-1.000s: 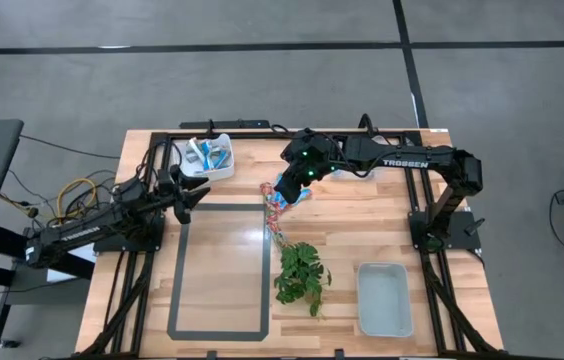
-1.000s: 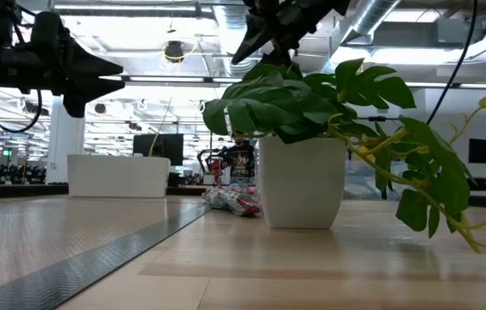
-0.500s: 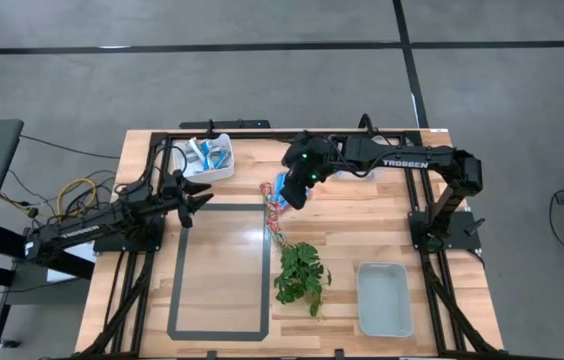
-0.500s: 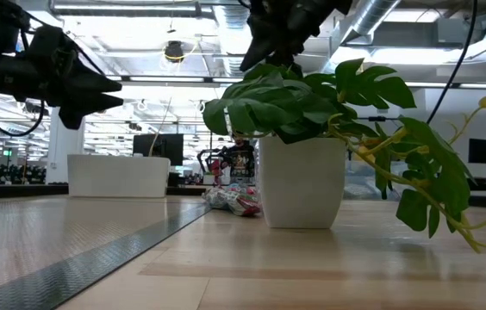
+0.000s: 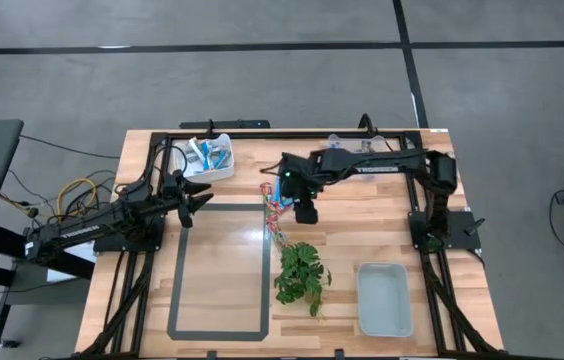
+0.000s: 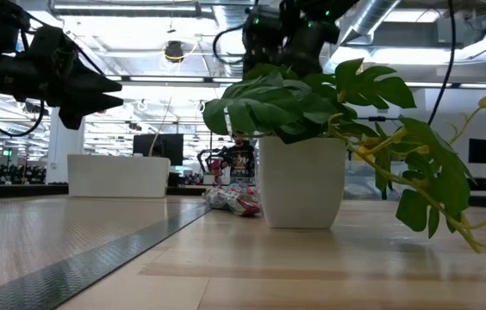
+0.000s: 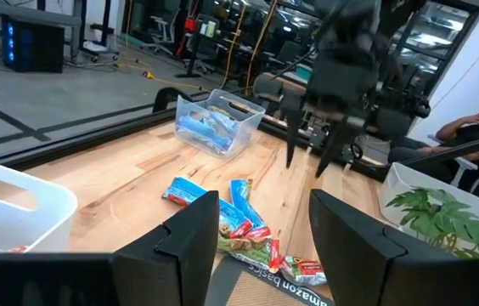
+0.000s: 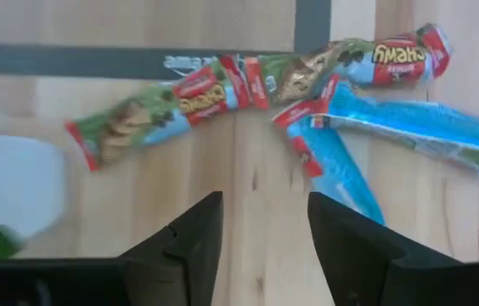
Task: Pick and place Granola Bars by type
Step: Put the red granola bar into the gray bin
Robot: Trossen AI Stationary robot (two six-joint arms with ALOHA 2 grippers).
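Several granola bars [image 8: 222, 93] lie loose on the wood beside the grey tape frame: green-and-red ones [image 8: 146, 115] and blue ones [image 8: 418, 123], which the high view shows as a small pile [image 5: 273, 208]. My right gripper [image 8: 262, 212] hangs above them, pointing steeply down, open, with nothing between its fingers; the high view has it [image 5: 304, 212] just right of the pile. My left gripper [image 7: 265, 208] waits open at the table's left [image 5: 194, 200], held level and facing the bars [image 7: 241, 223].
A white bin [image 5: 212, 156] with blue bars stands at the far left. A clear bin [image 7: 216, 123] with blue bars stands beyond the pile. A potted plant [image 5: 300, 272] stands just near of the bars, and a white tray [image 5: 384, 298] at the near right. A person [image 7: 477, 127] sits beyond the table.
My right gripper has come down toward the granola bars and rolled about its own axis, staying open. My left gripper has tipped slightly in place. The bars have not moved.
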